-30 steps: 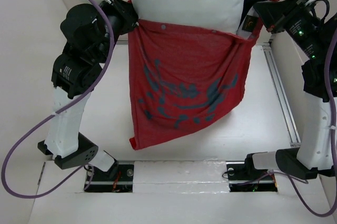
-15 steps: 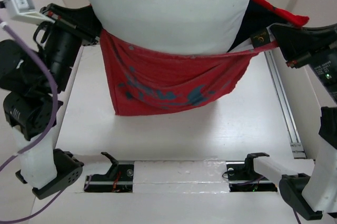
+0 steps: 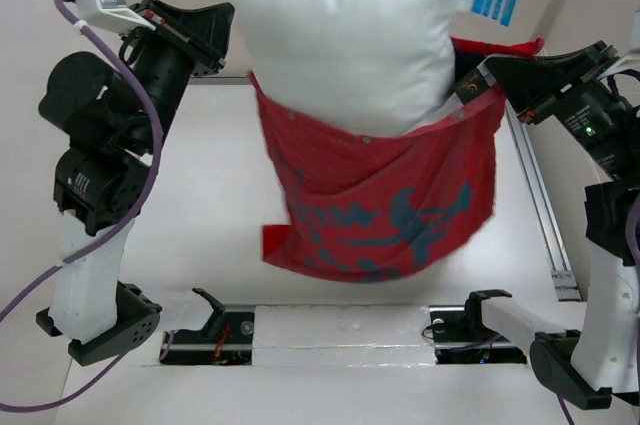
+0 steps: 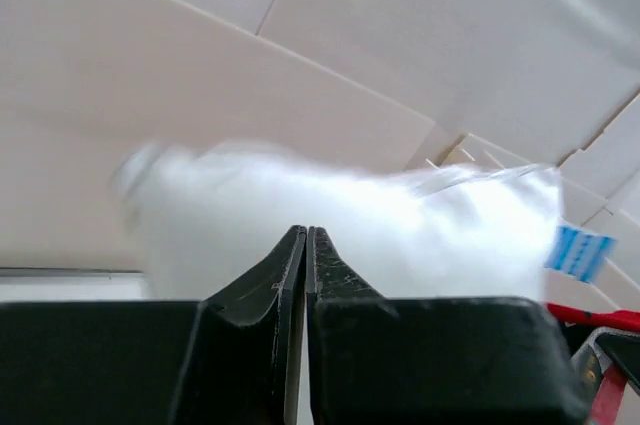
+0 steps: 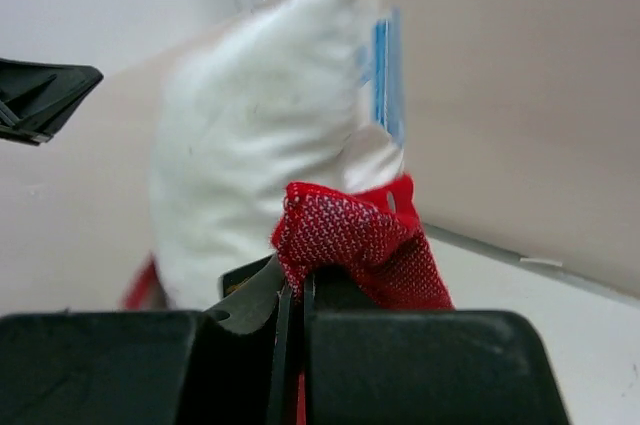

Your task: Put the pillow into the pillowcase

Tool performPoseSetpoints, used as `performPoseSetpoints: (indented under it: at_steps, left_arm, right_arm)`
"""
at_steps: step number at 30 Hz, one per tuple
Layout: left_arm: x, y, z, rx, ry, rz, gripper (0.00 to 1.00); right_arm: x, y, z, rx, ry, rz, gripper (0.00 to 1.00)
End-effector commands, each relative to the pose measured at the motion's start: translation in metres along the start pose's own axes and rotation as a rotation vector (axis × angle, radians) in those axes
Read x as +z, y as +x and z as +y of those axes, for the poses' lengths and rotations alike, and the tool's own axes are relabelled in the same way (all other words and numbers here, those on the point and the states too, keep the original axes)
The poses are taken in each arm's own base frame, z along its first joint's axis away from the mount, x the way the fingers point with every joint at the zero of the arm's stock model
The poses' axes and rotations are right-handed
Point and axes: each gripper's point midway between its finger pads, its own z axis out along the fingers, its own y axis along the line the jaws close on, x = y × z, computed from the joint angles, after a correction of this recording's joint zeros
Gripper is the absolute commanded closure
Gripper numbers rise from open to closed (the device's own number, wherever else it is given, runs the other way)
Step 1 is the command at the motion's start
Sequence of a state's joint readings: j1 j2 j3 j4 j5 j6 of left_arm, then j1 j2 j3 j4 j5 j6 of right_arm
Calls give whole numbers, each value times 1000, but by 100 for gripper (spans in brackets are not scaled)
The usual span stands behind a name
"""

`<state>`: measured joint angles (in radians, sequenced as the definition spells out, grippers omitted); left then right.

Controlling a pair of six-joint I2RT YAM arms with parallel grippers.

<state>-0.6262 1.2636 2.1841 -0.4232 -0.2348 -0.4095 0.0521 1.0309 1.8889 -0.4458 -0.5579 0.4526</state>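
The white pillow (image 3: 350, 40) stands tilted and motion-blurred, its lower part down in the red pillowcase (image 3: 390, 195) and its upper half out of the opening. The pillowcase hangs in the air with its dull reverse and dark print facing the top view. My right gripper (image 3: 480, 80) is shut on the case's upper right corner; red cloth (image 5: 350, 240) bunches over its jaws (image 5: 297, 283). My left gripper (image 3: 222, 25) is shut and empty, up and to the left of the case's left corner, apart from it. In the left wrist view (image 4: 306, 233) only the blurred pillow (image 4: 330, 220) lies ahead.
A blue-and-white label (image 3: 495, 0) is on the pillow; it also shows in the right wrist view (image 5: 385, 70). An aluminium rail (image 3: 535, 195) runs along the table's right side. The arm bases and mounts (image 3: 345, 330) sit at the near edge.
The case was stretched between both grippers; now its left corner is free of the left gripper and it hangs lower from the right one. The pillow has tipped and both arms moved.
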Motion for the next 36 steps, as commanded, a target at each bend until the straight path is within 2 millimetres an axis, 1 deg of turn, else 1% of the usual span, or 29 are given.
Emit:
performPoseSetpoints:
  at_steps: [1, 5, 6, 8, 9, 10, 11, 12, 13, 14, 15, 16, 18, 19, 20, 21, 22, 23, 24, 25, 26, 27, 28, 30, 31, 32, 33, 35, 36]
  left_arm:
    - [-11, -29, -12, -35, 56, -102, 100]
    - [-9, -23, -9, -29, 48, -85, 100]
    - [-2, -6, -3, -17, 27, -45, 100]
    - [6, 26, 10, -29, -14, 32, 100]
    - [0, 32, 16, -42, -32, 43, 89]
    - [5, 79, 39, -51, -98, 136, 54]
    - [6, 93, 47, -69, -117, 139, 39]
    - [5, 111, 57, -78, -129, 157, 21]
    - [-3, 155, 79, -71, -160, 225, 0]
    - [-2, 165, 82, -117, -160, 214, 0]
    - [-2, 184, 91, -124, -180, 241, 0]
    - [-2, 216, 108, -117, -221, 298, 0]
    - [4, 246, 120, -125, -251, 335, 0]
    - [8, 259, 121, -125, -242, 358, 0]
    - [11, 292, 126, -125, -226, 429, 0]
    - [20, 297, 118, -142, -178, 419, 0]
    - [24, 306, 114, -153, -143, 432, 0]
    - [26, 320, 105, -160, -76, 474, 0]
    - [24, 329, 104, -169, -43, 481, 0]
    - [30, 320, 93, -187, 23, 427, 0]
    - [30, 322, 89, -195, 59, 415, 0]
    - [22, 330, 87, -203, 102, 425, 0]
    - [25, 321, 78, -213, 158, 375, 0]
    - [20, 318, 68, -222, 225, 365, 0]
    - [16, 325, 71, -211, 240, 372, 0]
    - [14, 315, 64, -216, 278, 335, 0]
    - [12, 312, 64, -206, 288, 322, 0]
    - [10, 317, 67, -193, 284, 329, 0]
    - [10, 312, 70, -203, 272, 324, 0]
  right_arm:
    - [-16, -50, 29, -114, -52, -186, 100]
    - [-22, -59, 43, -135, -85, -203, 100]
    - [-22, -58, 42, -130, -81, -196, 100]
    - [-22, -51, 33, -129, -47, -183, 100]
    - [-22, -46, 29, -136, -42, -176, 100]
    - [-11, -25, 11, -105, -19, -131, 100]
    - [-12, -20, 9, -103, -17, -127, 100]
    - [-12, -18, 11, -117, -43, -136, 100]
    - [-9, -7, 14, -119, -91, -106, 100]
    - [-4, 7, 10, -97, -113, -76, 100]
    - [-3, 6, 16, -105, -157, -87, 100]
    - [-3, 9, 19, -102, -187, -81, 100]
    - [-4, 16, 28, -95, -257, -57, 100]
    - [-6, 11, 37, -101, -297, -74, 100]
    - [-10, 12, 48, -112, -355, -60, 100]
    - [-11, 14, 51, -111, -382, -56, 100]
    - [-16, 8, 58, -126, -395, -77, 100]
    - [-20, 6, 62, -133, -399, -84, 100]
    - [-21, 2, 61, -143, -375, -107, 100]
    - [-24, -4, 65, -161, -378, -115, 100]
    - [-24, -3, 62, -167, -352, -105, 100]
    - [-26, -5, 64, -164, -350, -101, 100]
    - [-28, -8, 67, -171, -354, -109, 100]
    - [-27, -9, 65, -163, -340, -110, 100]
    - [-25, -9, 61, -151, -318, -111, 100]
    - [-26, -10, 62, -150, -317, -110, 100]
    - [-22, -8, 58, -143, -313, -103, 100]
    - [-23, -7, 60, -144, -322, -97, 100]
    - [-23, -7, 60, -144, -322, -97, 100]
